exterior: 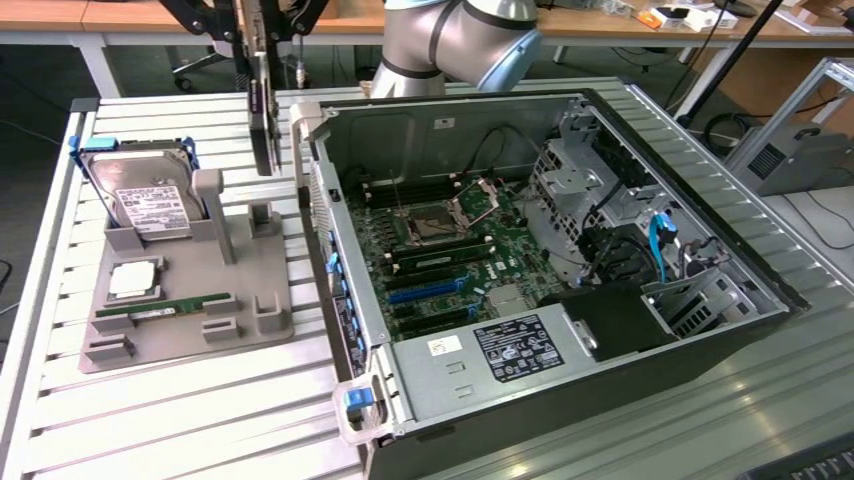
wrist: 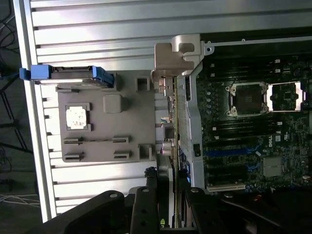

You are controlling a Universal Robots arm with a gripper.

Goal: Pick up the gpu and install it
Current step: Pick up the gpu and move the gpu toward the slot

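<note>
The gpu (exterior: 263, 110) hangs on edge in the air, a thin dark card above the right side of the grey holder (exterior: 200, 290), just outside the left wall of the open computer case (exterior: 310, 150). My gripper (exterior: 260, 25) is shut on its upper end. In the wrist view my gripper (wrist: 168, 204) clamps the gpu (wrist: 171, 131) edge-on, and its silver bracket (wrist: 175, 56) is at the far end. The card lines up along the case wall beside the motherboard (wrist: 243, 136). Blue expansion slots (exterior: 427, 290) lie on the motherboard, lower down inside the case.
On the grey holder sit a silver hard drive (exterior: 147, 195) in blue rails, a processor chip (exterior: 134, 280) and a slim green memory stick (exterior: 160, 308). Drive cages and cables (exterior: 627, 230) fill the case's right side, and a power supply (exterior: 514, 350) sits at its near end.
</note>
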